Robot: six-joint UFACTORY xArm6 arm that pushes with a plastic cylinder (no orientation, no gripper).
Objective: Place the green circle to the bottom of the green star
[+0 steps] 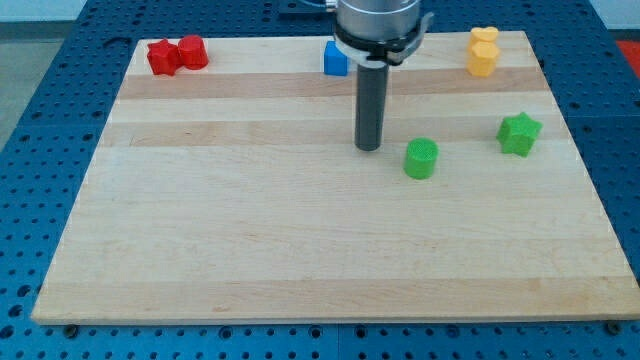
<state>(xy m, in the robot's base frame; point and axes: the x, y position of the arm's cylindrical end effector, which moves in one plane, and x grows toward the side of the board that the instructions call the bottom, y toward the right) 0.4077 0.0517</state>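
Observation:
The green circle (421,158), a short cylinder, sits right of the board's middle. The green star (519,134) lies to its right and a little higher, near the view's right edge of the board. My tip (369,147) is the lower end of the dark rod, just left of the green circle and slightly above it in the view, with a small gap between them. It touches no block.
The wooden board (300,240) rests on a blue perforated table. Two red blocks (177,54) sit at the top left. A blue block (335,59) is at the top centre, partly behind the arm. Two yellow blocks (483,51) stand at the top right.

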